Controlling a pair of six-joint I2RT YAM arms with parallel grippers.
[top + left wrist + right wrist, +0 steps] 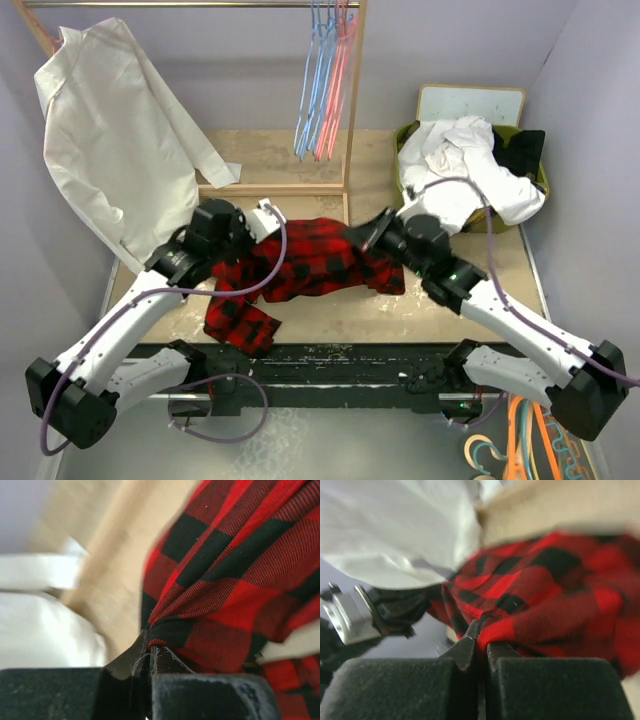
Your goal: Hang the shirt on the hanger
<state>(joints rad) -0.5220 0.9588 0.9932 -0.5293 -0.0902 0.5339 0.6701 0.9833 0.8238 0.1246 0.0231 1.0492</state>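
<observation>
While left claw (pixel 149 649) and right claw (pixel 481 641) pinch shirt (pixel 322 262), white garment (pixel 110 130) left, basket (pixel 543 182) right

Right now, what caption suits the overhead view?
Left gripper and right gripper pinch the red plaid shirt, spread between them.

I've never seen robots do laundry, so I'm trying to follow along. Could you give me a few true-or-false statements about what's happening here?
1. The left jaws and the right jaws are both shut on the plaid shirt. True.
2. The shirt already hangs on the pink hanger. False: the jaws hold it stretched between them, and the hanger hangs bare on the rail.
3. A white garment hangs at the rail's left end. True.
4. The green basket is empty. False: white clothes are heaped in it.
</observation>
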